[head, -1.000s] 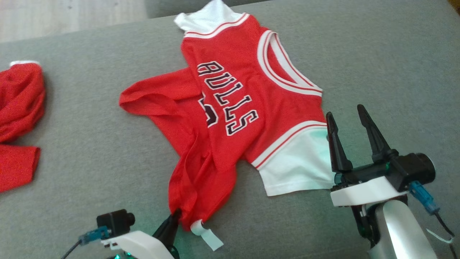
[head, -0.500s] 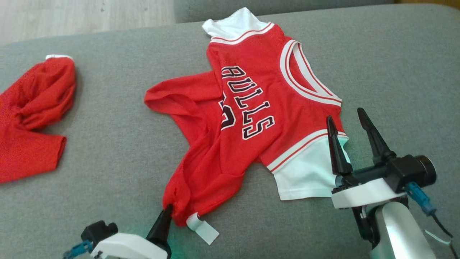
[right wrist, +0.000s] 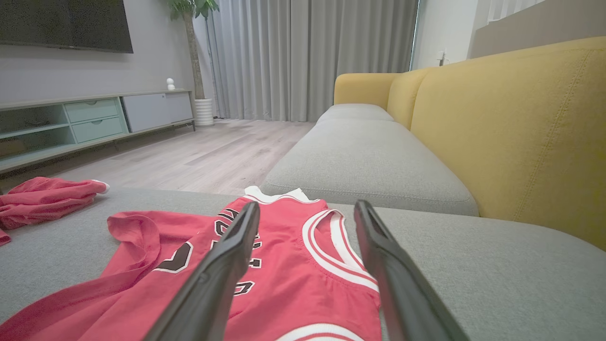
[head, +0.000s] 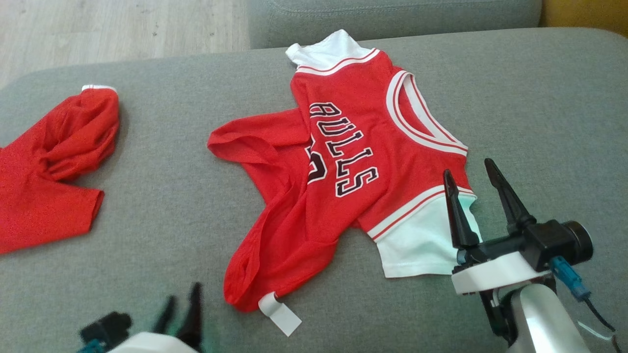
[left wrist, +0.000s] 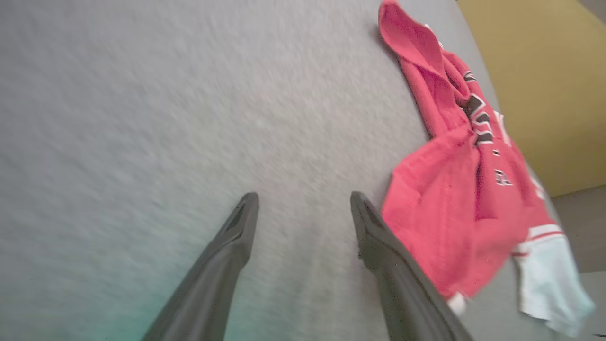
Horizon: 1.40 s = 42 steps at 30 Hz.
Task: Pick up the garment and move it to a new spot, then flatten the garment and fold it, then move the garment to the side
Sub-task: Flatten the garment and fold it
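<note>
Item: red-and-white lettered basketball jersey (head: 343, 166), crumpled on grey fabric sofa seat (head: 539, 98); my left claw (head: 182, 296) and right claw (head: 467, 166) both spread, empty; likely risk: folding over the bunched hem (head: 255, 274) traps creases.

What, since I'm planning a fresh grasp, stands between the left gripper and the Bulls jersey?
Nothing visible. The left gripper, open, hangs over bare grey cushion, and the jersey lies just to its right, hem corner nearest, with only cushion between. The other red garment lies off on the opposite side.
</note>
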Tool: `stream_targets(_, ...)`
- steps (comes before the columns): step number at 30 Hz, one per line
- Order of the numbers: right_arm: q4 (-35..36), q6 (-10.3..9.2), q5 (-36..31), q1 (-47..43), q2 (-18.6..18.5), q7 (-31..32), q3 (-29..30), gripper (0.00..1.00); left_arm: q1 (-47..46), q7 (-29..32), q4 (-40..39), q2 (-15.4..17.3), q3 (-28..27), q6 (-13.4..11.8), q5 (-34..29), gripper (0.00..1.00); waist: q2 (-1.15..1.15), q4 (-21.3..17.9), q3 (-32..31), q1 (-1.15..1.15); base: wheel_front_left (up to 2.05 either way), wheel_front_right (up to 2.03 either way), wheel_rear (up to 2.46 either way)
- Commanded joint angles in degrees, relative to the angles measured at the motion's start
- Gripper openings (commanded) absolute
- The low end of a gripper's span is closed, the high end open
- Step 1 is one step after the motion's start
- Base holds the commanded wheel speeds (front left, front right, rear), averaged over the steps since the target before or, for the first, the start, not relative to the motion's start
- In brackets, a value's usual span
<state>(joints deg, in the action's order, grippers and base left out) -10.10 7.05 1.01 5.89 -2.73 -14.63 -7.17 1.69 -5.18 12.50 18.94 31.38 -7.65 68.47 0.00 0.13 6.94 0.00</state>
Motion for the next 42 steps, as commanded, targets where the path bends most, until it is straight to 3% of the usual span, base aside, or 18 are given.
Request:
stream_targets(1,1.55,0.44,-0.34,0.49,-0.15,-0.37,-1.43,1.00,-0.87,-1.70,-0.50,3.05,-1.97,-1.72,-2.53,1.00,0.00,-0.20,-0.12,0.00,0.00,0.00,0.00)
stream_targets(4,1.61,0.44,-0.27,0.25,-0.15,-0.37,-1.49,1.00,-2.25,-3.92,-3.87,5.20,-0.40,-3.75,-8.14,1.00,0.00,-0.50,-0.39,0.00,0.00,0.00,0.00)
stream_targets(12,1.88,0.44,0.30,0.54,-0.15,-0.37,-1.98,1.00,-4.52,3.56,-15.88,5.28,8.66,-1.72,-12.14,1.00,0.00,-1.59,0.21,0.00,0.00,0.00,0.00)
stream_targets(17,1.95,0.44,1.10,1.12,-0.15,-0.37,-2.52,1.00,-6.57,6.36,-12.92,3.85,11.00,-3.91,-13.89,1.00,0.00,-2.86,0.84,0.00,0.00,0.00,0.00)
stream_targets(25,2.32,0.44,1.78,1.26,-0.15,-0.37,-2.00,1.00,-7.46,4.98,-6.47,4.24,8.68,-5.75,-13.76,1.00,0.00,-4.23,1.61,0.00,0.00,0.00,0.00)
stream_targets(32,2.39,0.44,1.84,1.09,-0.15,-0.37,-1.57,1.00,-6.01,5.37,-6.19,5.11,8.11,-4.30,-11.80,1.00,0.00,-4.14,1.50,0.00,0.00,0.00,0.00)
stream_targets(36,2.49,0.44,1.84,1.17,-0.15,-0.37,-1.49,1.00,-5.35,5.63,-6.15,5.65,7.71,-4.93,-11.33,0.98,0.00,-3.72,1.51,0.00,0.00,0.00,0.00)
stream_targets(37,2.57,0.44,1.86,1.21,-0.15,-0.37,-1.48,1.00,-5.23,5.62,-6.02,5.64,7.41,-4.88,-10.88,0.31,0.00,-3.49,1.62,0.00,0.00,0.00,0.00)
stream_targets(38,2.61,0.44,1.85,1.22,-0.15,-0.37,-1.45,1.00,-5.13,5.71,-5.96,5.56,7.28,-4.65,-10.46,0.00,0.00,-3.40,1.67,0.00,0.00,0.00,0.00)
stream_targets(42,2.54,0.44,1.73,1.15,-0.15,-0.37,-1.50,1.00,-5.01,5.40,-5.55,5.39,6.77,-4.07,-9.66,0.00,0.00,-3.11,1.69,0.00,0.00,0.00,0.00)
